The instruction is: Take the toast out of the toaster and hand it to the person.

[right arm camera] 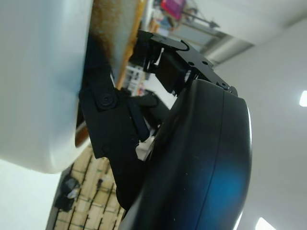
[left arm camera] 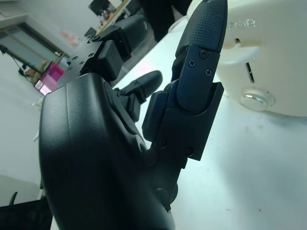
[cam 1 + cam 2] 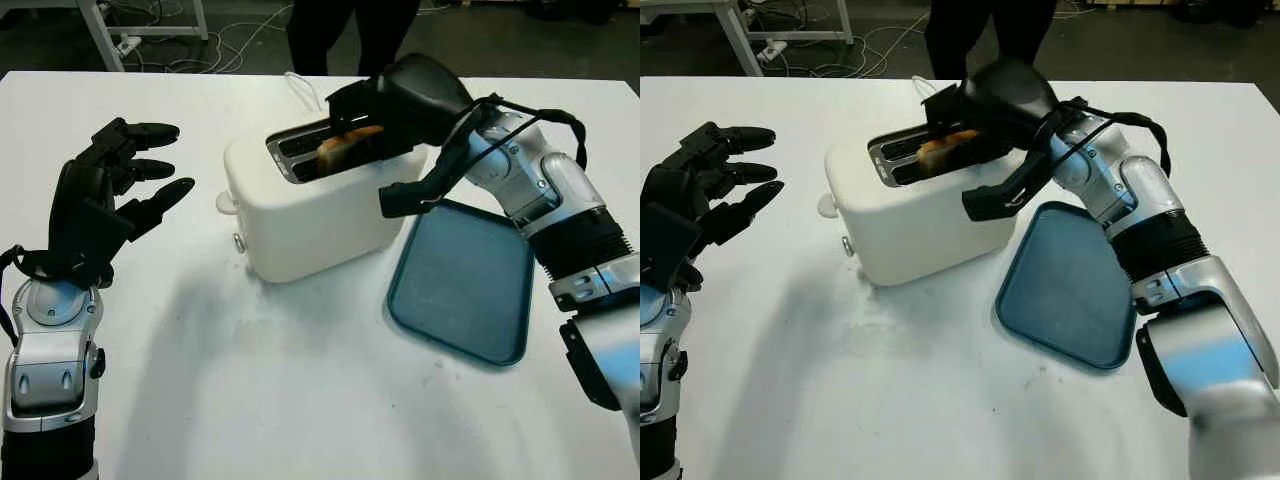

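Right hand [image 3: 372, 118] is placed over the top of the white toaster [image 3: 300, 215], its fingers closed around the one slice of toast [image 3: 345, 146] that stands up out of the slot nearest that hand; the toast is still partly inside the toaster. The right wrist's camera mount is seen hanging down past the toaster's end wall. Left hand [image 3: 110, 190] is held above the white table [image 3: 300, 400], well apart from the toaster on its lever side, released and grasping nothing. Two slots are counted in the toaster, one toast, one blue tray [image 3: 465, 280] lying just beside the toaster. One person's dark legs [image 3: 350, 35] are seen beyond the toaster. Raised lettering on the toaster's wall cannot be read.
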